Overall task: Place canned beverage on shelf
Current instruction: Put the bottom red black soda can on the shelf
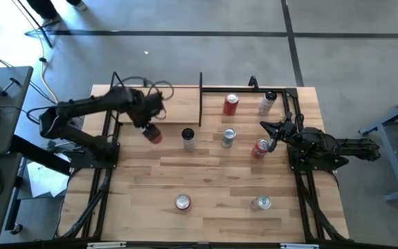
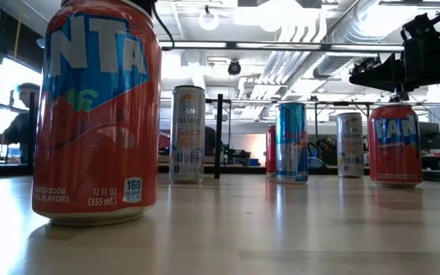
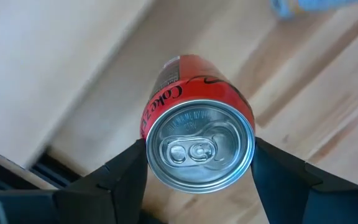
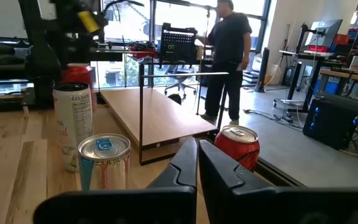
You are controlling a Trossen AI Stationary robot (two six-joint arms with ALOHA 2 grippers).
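Coke can (image 3: 199, 140): rigid, smooth, slippery aluminium, dents under pressure. Left hand (image 3: 199, 163) grips its upper sidewall. Right hand (image 4: 197, 163) closed, empty.

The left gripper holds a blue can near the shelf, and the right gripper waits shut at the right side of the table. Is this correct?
Not quite: the can in the left gripper is red, not blue, as the left wrist view shows. The rest stands: it is near the shelf, and the right gripper waits shut at the table's right.
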